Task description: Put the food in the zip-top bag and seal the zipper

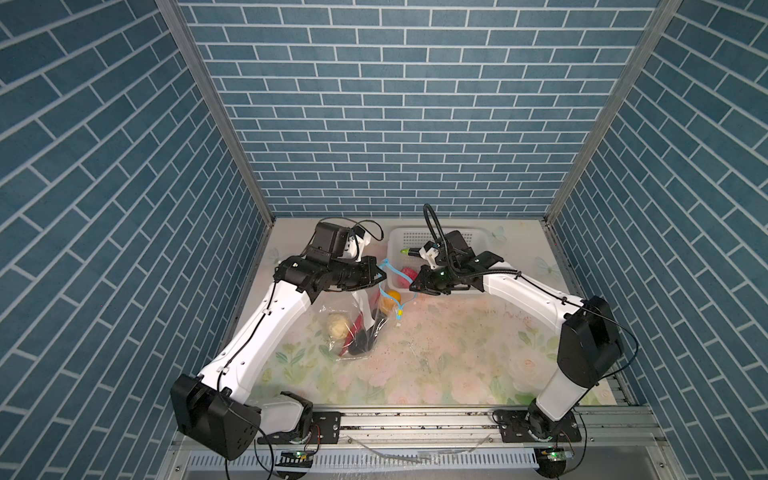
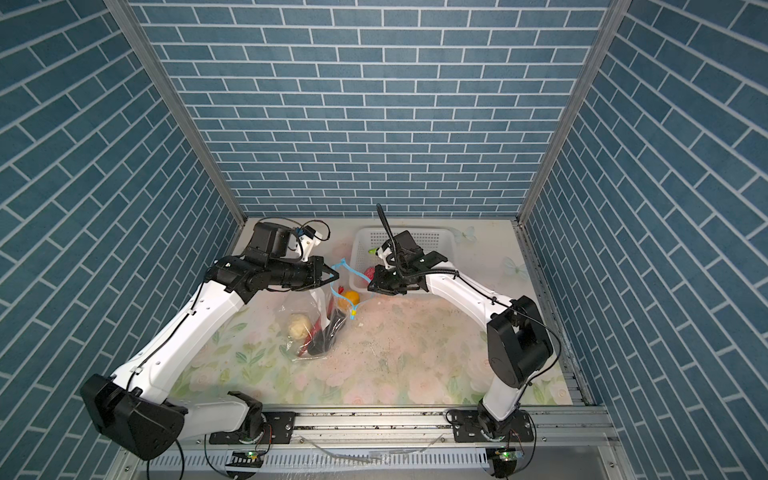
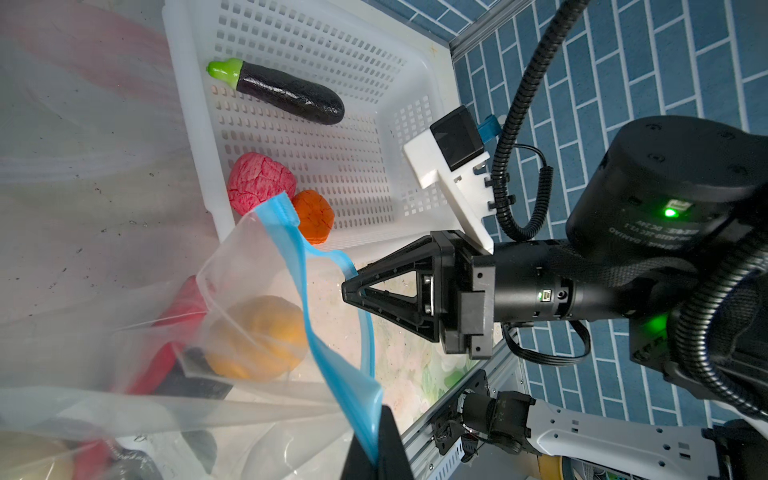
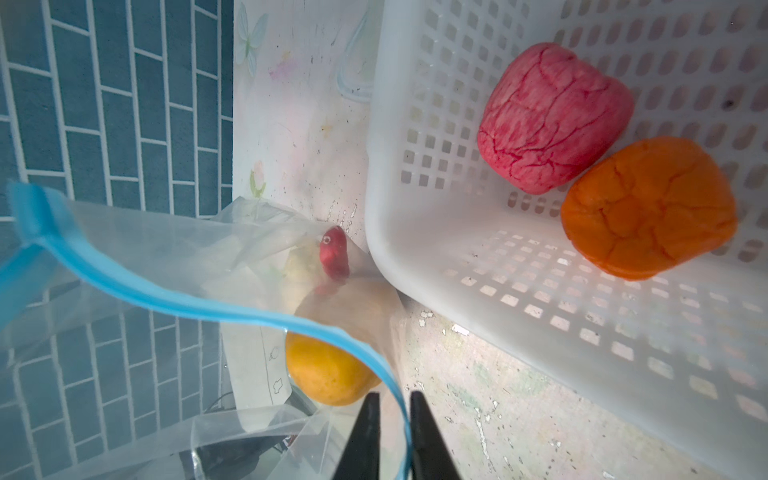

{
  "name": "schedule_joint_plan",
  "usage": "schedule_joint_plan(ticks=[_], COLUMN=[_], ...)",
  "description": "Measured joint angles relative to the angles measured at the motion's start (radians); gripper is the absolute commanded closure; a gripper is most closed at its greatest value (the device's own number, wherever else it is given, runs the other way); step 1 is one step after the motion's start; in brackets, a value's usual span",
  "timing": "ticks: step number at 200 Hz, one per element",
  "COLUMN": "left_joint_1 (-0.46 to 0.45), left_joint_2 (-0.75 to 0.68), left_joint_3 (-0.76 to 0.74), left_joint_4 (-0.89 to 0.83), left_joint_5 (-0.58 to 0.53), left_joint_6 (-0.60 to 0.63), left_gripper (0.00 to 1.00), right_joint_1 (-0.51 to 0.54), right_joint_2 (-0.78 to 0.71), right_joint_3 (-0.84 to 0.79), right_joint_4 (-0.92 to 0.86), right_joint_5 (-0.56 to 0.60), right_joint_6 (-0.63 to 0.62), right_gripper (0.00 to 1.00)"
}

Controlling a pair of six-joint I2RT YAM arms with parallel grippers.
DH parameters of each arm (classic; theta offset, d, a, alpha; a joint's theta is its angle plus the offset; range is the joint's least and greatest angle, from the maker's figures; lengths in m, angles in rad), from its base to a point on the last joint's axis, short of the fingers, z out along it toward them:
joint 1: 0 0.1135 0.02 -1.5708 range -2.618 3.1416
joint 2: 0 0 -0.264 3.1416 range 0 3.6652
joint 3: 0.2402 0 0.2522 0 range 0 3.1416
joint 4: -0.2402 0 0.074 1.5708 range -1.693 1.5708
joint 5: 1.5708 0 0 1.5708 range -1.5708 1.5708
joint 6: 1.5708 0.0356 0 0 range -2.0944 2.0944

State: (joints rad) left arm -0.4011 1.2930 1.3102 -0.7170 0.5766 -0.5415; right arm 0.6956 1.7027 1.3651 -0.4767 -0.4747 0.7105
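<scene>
Zip-top bag (image 1: pixel 332 309) sits on the flowery surface (image 1: pixel 436 353), just beside the white basket (image 1: pixel 392 249), with its bottom down and its mouth lifted up. Its blue zipper (image 3: pixel 303 286) is pulled apart, so the mouth is open. The left gripper (image 1: pixel 381 277) is clenched on the zipper near one end. The right gripper (image 3: pixel 345 291) is closing on one side of the mouth, its two tips still apart around the blue strip. Inside the bag there is a yellow-orange ball (image 4: pixel 328 374) close to the mouth, and lower down a cream lumpy ball (image 1: pixel 337 326), a long red strip (image 1: pixel 358 321) and black ovals (image 1: pixel 361 343). In the basket lie a pink bumpy ball (image 4: pixel 552 116) and an orange piece (image 4: pixel 648 208), touching each other, and a dark eggplant (image 3: pixel 291 93) with a green top lies apart from them
</scene>
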Motion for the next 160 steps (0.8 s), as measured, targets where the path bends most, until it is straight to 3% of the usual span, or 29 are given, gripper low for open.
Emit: schedule_joint_plan(ticks=[62,160], left_joint_1=[0.026,0.095], left_joint_2=[-0.006,-0.076], left_joint_3=[0.000,0.043], left_joint_4=[-0.016,-0.034], left_joint_5=[0.003,0.010], left_joint_6=[0.000,0.003], left_gripper=[1.00,1.00], right_joint_1=[0.019,0.091], right_joint_2=[-0.002,-0.010], right_joint_3=[0.023,0.319], right_joint_4=[-0.027,-0.201], right_joint_5=[0.009,0.060], right_joint_6=[0.000,-0.036], right_gripper=[0.95,0.96])
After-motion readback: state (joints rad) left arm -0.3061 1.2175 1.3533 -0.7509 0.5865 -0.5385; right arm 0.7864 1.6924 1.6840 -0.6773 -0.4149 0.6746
